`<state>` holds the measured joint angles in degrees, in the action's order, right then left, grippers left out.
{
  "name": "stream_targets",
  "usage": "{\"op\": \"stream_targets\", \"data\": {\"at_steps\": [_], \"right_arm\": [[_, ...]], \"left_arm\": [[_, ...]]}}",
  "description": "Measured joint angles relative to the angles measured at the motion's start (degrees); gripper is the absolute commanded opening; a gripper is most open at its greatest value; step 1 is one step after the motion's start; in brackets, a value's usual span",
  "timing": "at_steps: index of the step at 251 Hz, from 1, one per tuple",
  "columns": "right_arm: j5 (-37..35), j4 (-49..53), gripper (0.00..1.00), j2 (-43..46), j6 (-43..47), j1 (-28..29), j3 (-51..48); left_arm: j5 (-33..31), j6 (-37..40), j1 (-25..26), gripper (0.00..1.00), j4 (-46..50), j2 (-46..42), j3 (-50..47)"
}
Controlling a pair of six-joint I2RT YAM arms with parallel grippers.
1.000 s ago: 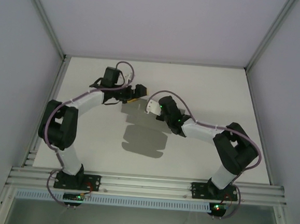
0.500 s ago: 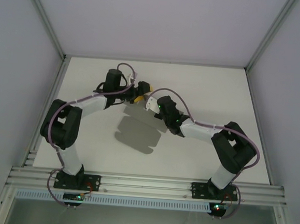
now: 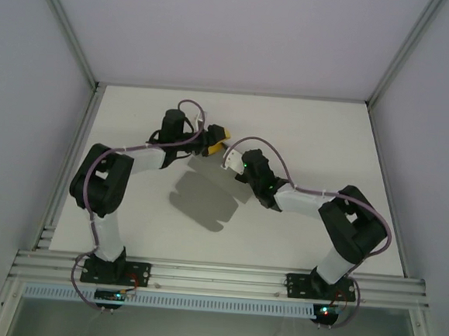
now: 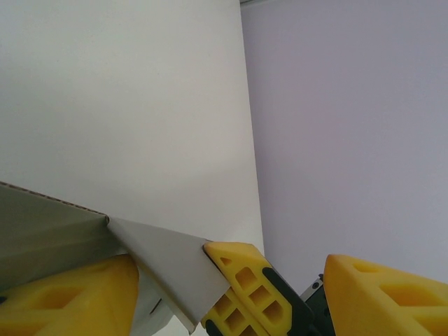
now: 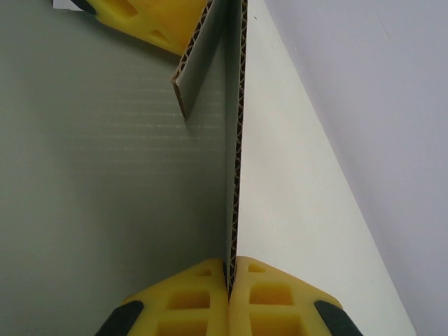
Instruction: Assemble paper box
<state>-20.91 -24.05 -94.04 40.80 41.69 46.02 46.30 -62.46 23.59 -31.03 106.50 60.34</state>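
The paper box [image 3: 205, 200] is a flat grey corrugated sheet held up over the middle of the white table. My right gripper [image 3: 227, 160] is shut on its far edge; in the right wrist view the fingers [image 5: 229, 280] pinch the card [image 5: 105, 175] edge-on. My left gripper [image 3: 215, 141] is just beyond it, jaws apart. In the left wrist view a folded flap [image 4: 168, 266] and a yellow finger of the right gripper [image 4: 245, 283] lie between the left gripper's [image 4: 227, 301] own fingers. One left finger [image 5: 140, 17] rests against that flap.
The white table [image 3: 305, 135] is enclosed by pale walls with metal posts at the back corners [image 3: 374, 94]. An aluminium rail [image 3: 216, 276] carrying both arm bases runs along the near edge. Both elbows reach out over the sides of the table.
My left gripper has swung right and farther back, toward the right gripper, and its jaws have narrowed. The sheet has shifted slightly left and turned. The right gripper stays shut.
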Motion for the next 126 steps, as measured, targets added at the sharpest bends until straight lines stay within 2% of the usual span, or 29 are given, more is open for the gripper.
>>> {"op": "stream_targets", "data": {"at_steps": [38, 55, 67, 89, 126], "right_arm": [[2.5, -0.5, 0.00, 0.7, -1.0, -0.9, -1.0], [4.9, -0.6, 0.00, 1.6, -1.4, -1.4, -1.4], [6.9, -0.6, 0.00, 2.8, -1.5, -1.9, -1.9], [10.3, -0.4, 0.00, 6.2, -2.1, -3.2, -3.3], [18.9, 3.0, 0.00, 11.9, -4.7, -10.1, -3.9]], "left_arm": [[0.8, 3.6, -0.1, 0.85, 3.8, -1.6, 0.0], [0.8, 7.5, -0.6, 1.00, 9.2, -4.6, -0.4], [0.1, 11.6, -1.1, 1.00, 13.9, -8.1, -1.1], [-5.8, 19.0, -3.1, 1.00, 24.1, -15.3, -2.0], [-14.3, 28.8, -10.7, 1.00, 32.5, -23.9, -5.7]]}}
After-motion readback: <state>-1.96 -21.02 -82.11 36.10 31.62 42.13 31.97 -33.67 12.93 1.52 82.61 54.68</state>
